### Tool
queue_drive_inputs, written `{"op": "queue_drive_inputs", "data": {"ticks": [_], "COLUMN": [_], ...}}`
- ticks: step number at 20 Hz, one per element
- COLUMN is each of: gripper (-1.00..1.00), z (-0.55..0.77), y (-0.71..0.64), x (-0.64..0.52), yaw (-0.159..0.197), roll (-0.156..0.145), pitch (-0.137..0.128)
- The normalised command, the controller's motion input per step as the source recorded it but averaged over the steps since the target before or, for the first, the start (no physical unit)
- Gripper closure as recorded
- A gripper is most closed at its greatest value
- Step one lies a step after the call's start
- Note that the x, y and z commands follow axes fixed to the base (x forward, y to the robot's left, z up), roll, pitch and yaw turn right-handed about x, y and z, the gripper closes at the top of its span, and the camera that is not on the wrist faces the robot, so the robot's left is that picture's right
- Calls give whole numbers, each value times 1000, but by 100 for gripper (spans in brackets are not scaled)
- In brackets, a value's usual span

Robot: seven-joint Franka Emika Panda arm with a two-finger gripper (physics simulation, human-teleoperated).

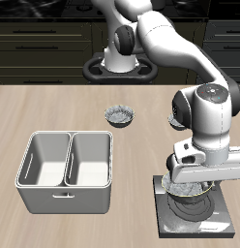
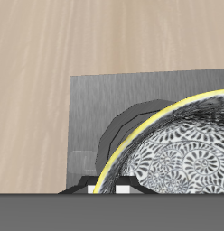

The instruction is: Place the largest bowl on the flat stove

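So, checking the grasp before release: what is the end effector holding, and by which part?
The end effector holds the largest bowl by its rim, over the flat stove.

- Grey two-compartment bin [image 1: 66,170], tall walls, sits near table's front edge; blocks low passes across that part of the light wood table [image 1: 54,111].
- Small grey-white ruffled bowl [image 1: 121,116] stands mid-table, well apart from bin; open wood all round it.
- Dark grey square flat stove [image 2: 96,122] at front edge: mostly taken up by wide ruffled patterned bowl [image 2: 182,149] w/ arm's gripper [image 1: 188,190] over it.
- Another small bowl [image 1: 174,120] prob. behind the arm, mostly hidden.
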Motion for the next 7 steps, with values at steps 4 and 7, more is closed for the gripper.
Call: {"op": "queue_drive_inputs", "data": {"ticks": [4,7], "gripper": [-100,-100], "z": [-61,131], "y": [109,-1], "x": [-63,-94], "yaw": [20,2], "roll": [22,27], "pitch": [9,-21]}}
